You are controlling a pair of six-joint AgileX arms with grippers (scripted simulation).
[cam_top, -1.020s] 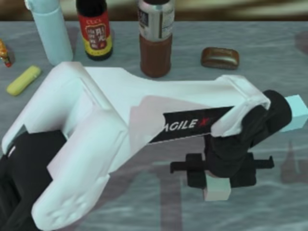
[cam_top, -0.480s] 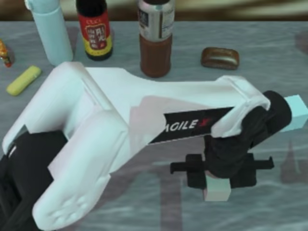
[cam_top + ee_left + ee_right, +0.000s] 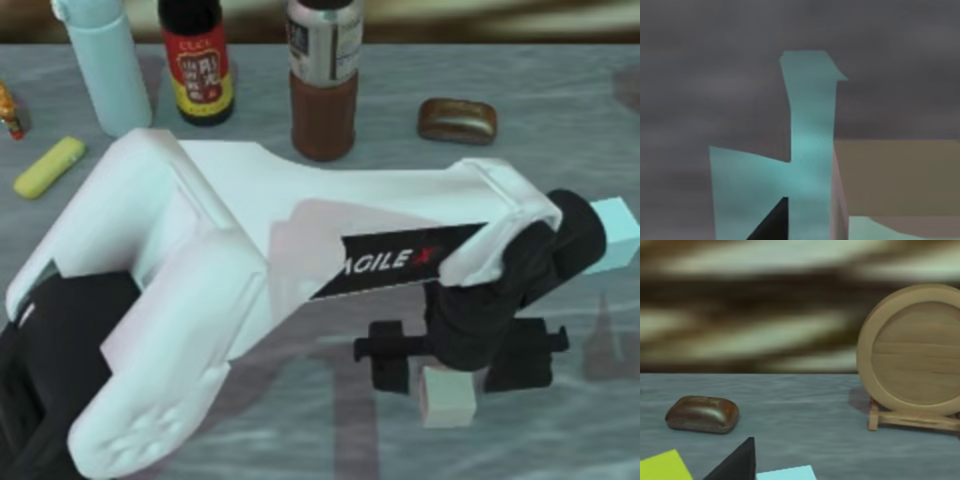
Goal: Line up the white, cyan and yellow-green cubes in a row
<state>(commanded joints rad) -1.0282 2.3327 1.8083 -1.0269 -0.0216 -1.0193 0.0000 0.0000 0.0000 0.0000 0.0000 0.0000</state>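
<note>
Change: since half a second ago the left pincer [image 3: 460, 352] has spread its fingers wider, and the white cube [image 3: 447, 396] sits a touch lower in the top view, clear of them.
Left pincer: fingers apart, one dark finger block on each side of the cube's far end; holding nothing, and whether either finger brushes the cube I cannot tell.
White cube: on the worktop [image 3: 560, 130] at the near middle-right, just nearward of the pincer, its far edge tucked under the black wrist.
Cyan cube: [image 3: 615, 233] at the right, well apart from the white one, partly hidden behind the left arm's black wrist; its top corner also shows in the right wrist view [image 3: 787, 473].
Yellow-green cube: not seen from above; a bright corner [image 3: 662, 467] shows in the right wrist view, beside the cyan cube.
Left arm: reaches from the near left across the worktop to the right, white forearm level, wrist bent straight down over the white cube.
Right arm: out of the top view; only a dark finger tip [image 3: 737, 462] shows in its own view.
Far side: pale blue bottle [image 3: 105, 65], soy sauce bottle [image 3: 197, 60], brown jar [image 3: 323, 75], brown soap-like lump [image 3: 457, 119], yellow-green bar [image 3: 49, 166] at far left.
Round wooden plate on a stand: [image 3: 912, 357] upright, right of the brown lump.
</note>
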